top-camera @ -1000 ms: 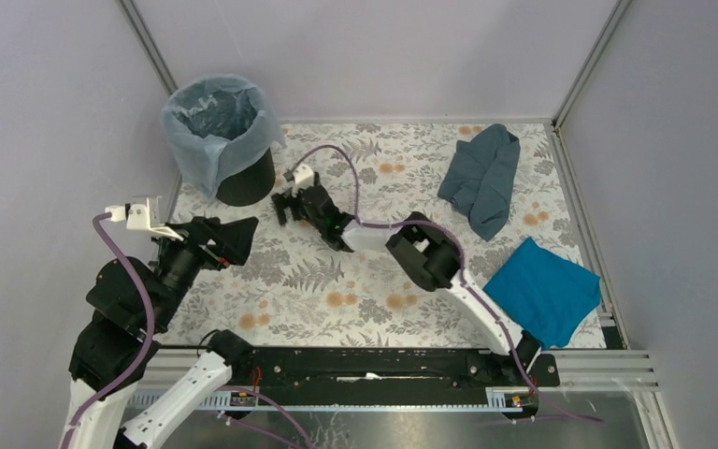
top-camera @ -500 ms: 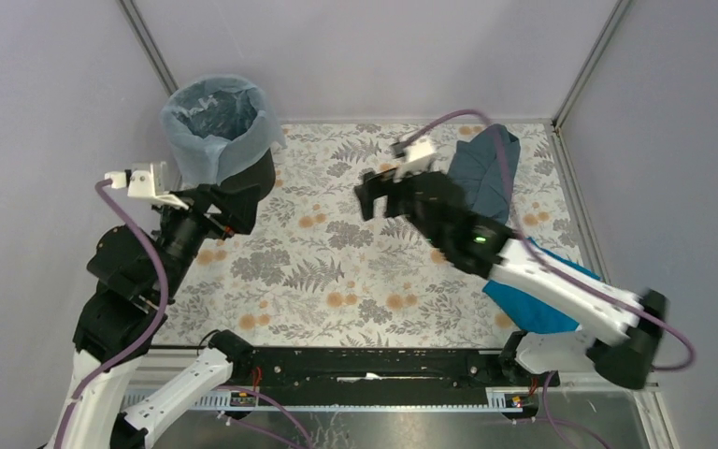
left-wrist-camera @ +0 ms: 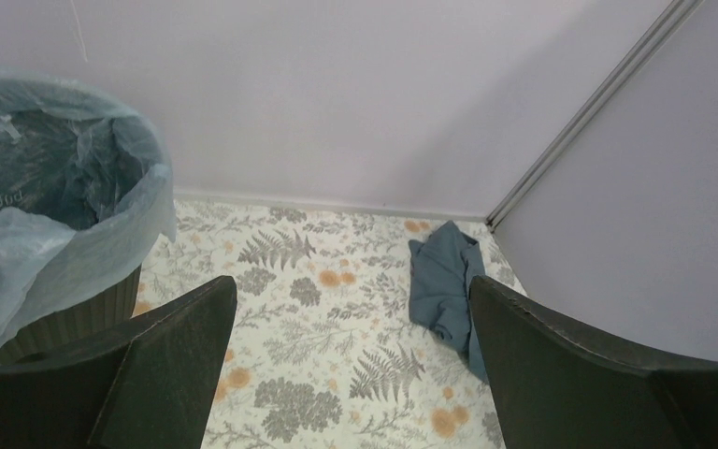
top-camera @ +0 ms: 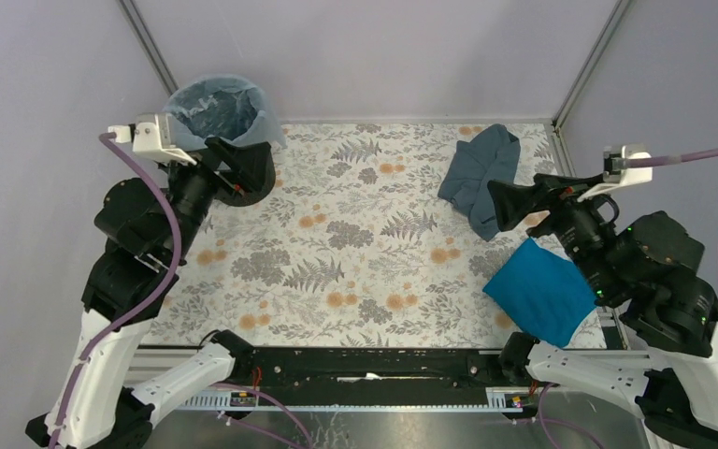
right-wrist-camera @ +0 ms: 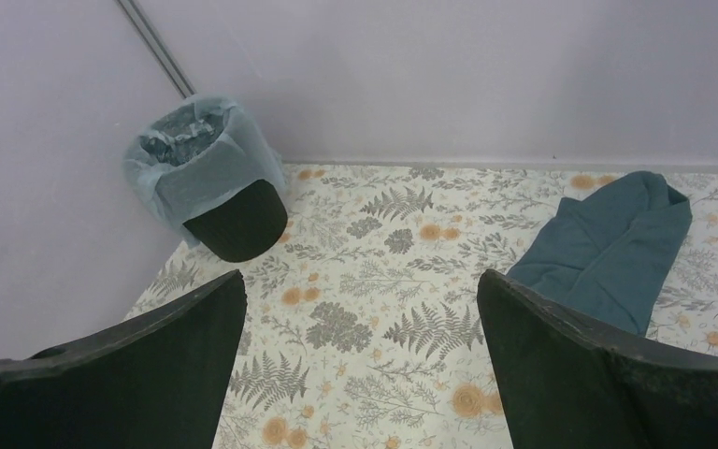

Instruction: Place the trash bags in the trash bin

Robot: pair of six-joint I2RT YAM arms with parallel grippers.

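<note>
We are holding left fingers (left-wrist-camera: 164, 365) and right fingers (right-wrist-camera: 580, 365) wide apart, gripping nothing. The bag (right-wrist-camera: 192, 173) is lining the bin (right-wrist-camera: 238, 226), far left.

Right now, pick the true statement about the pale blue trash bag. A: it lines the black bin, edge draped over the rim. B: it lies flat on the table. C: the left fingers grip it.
A: the trash bag sits inside the trash bin, its edge hanging over the rim.
</note>
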